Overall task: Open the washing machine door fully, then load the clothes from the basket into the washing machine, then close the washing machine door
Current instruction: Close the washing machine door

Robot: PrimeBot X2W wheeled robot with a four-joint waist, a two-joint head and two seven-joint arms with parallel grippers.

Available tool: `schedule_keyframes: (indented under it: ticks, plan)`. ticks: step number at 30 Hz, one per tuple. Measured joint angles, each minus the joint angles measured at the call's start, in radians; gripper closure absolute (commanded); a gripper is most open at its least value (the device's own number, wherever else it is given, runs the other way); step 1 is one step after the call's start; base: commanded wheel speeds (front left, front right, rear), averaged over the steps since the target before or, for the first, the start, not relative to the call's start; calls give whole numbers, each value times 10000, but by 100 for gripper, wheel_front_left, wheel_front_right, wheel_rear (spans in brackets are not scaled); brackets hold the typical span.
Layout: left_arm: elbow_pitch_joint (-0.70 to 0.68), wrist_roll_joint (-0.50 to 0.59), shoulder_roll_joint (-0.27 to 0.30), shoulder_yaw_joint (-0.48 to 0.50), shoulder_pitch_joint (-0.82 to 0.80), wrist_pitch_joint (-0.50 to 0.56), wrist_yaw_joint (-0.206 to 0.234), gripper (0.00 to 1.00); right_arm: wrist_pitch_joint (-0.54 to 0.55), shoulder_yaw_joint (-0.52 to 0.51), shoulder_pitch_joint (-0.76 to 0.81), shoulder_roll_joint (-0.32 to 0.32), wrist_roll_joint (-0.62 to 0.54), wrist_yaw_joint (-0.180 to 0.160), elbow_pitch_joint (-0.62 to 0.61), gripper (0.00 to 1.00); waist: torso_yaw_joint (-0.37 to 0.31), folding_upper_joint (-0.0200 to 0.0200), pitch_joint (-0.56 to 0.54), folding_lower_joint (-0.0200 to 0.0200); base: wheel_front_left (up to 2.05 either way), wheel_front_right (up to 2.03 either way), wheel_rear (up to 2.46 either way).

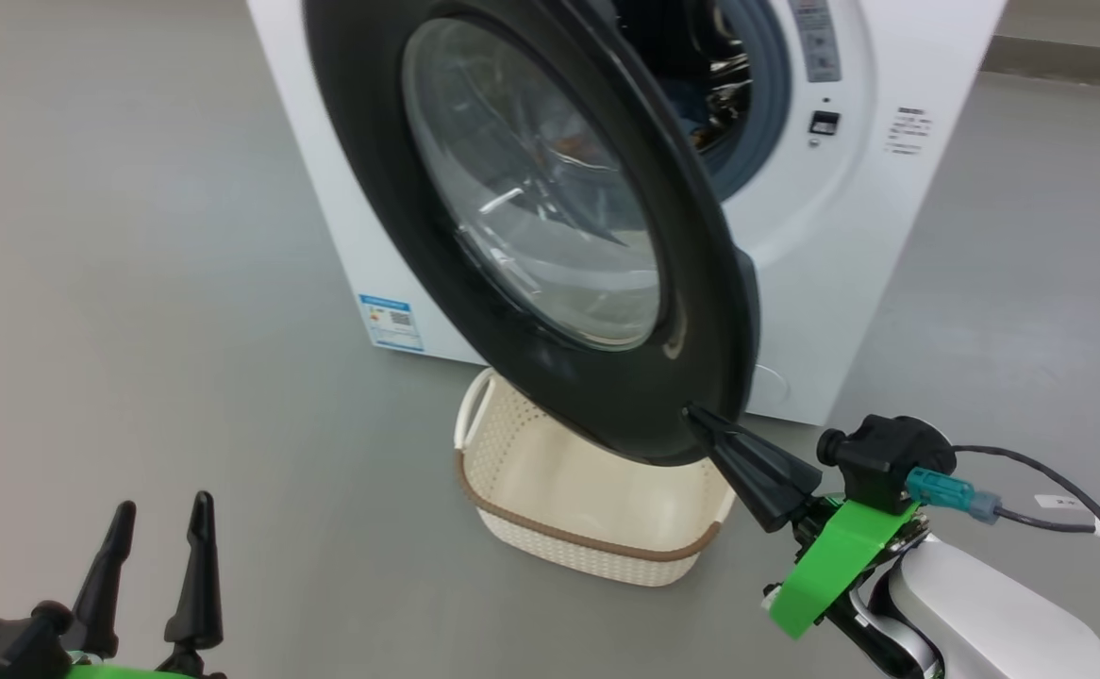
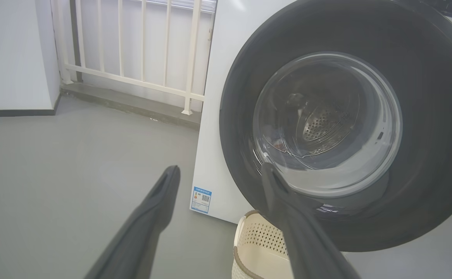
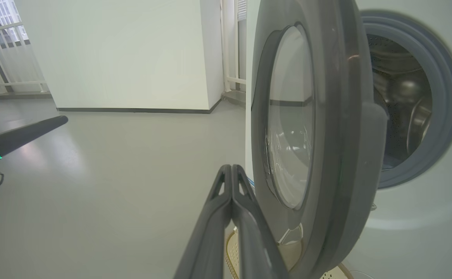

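Right gripper has its two dark fingers pressed flat together, holding nothing. Its pale forearm rises from the lower right, a green bracket and a cable at the wrist, and the fingers slant up and to the left. Their tips sit right at the bottom rim of the door; whether they press on it I cannot tell. From the right wrist the closed fingers lie just beside the door's outer face.

The door is glossy black with a domed glass bowl at its centre. It stands swung partway out from the washer, so the grey gasket and steel drum show behind its free edge.

The basket, cream with a brown rim, sits on the grey floor before the washer, under the door's lowest part and just left of the right gripper.

Left gripper hangs low at the left, fingers spread wide and pointing up, well apart from the door. A blue label marks the washer's lower front.
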Motion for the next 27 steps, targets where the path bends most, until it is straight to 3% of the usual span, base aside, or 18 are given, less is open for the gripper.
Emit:
schedule_keyframes:
  ticks: [13, 27]
  plan:
    - [-19, -27, -19, -50, -72, 0, 0, 0, 0, 581, -1210, -263, 725, 6, 2236, 100, 879, 0, 459, 0, 0, 0, 0]
    - [-224, -98, -44, -58, -499, 0, 0, 0, 2, 81, -2202, -859, 1081, 56, 3150, 100, 1117, 0, 1479, 0, 0, 0, 0]
